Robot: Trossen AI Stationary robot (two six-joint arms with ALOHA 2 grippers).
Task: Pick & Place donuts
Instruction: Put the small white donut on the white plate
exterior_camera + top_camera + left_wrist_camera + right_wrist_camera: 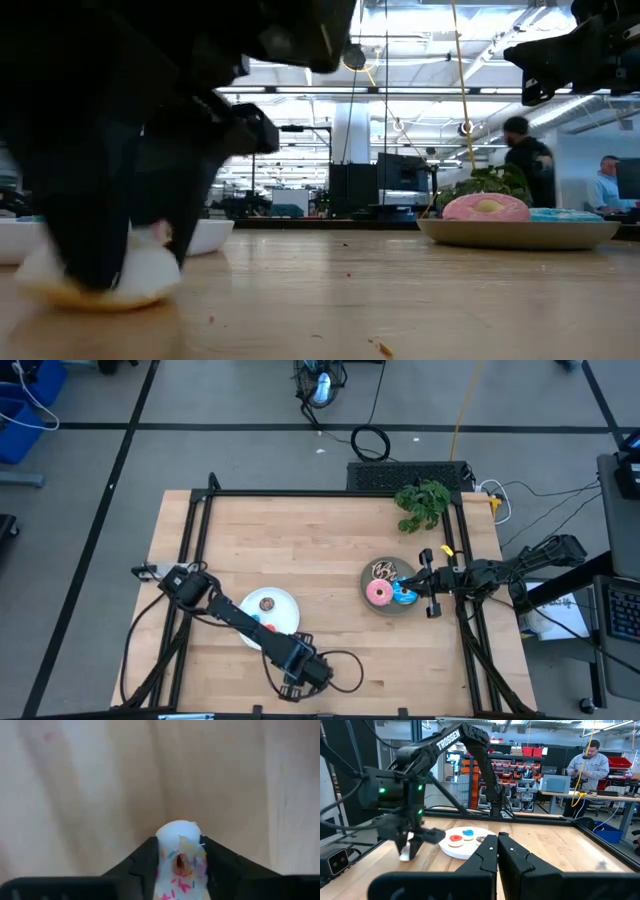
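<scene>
Near the front edge of the table, you have the whitish mini donut [180, 854] sitting on the wood between the left gripper [179, 865]'s fingers, which have narrowed onto its sides and look to be touching it; whether the grip is firm enough to lift, I cannot tell, since the donut rests on the table in the low view. Just behind it, the white plate [283, 604] carries what appear to be three minis: a brown one [266, 603], a red one [456, 839] and a blue one [468, 833], though they are small in every view. Across the table, the grey plate [372, 576] holds your three larger donuts: chocolate with light drizzle, pink [378, 593] and blue [404, 595]. Your right gripper [424, 581] waits at that plate's edge, fingers pressed together and empty. By my reading, most of the sorting is done: the whitish mini is the only donut off a plate, and it needs lifting and setting down, probably with the other minis.
</scene>
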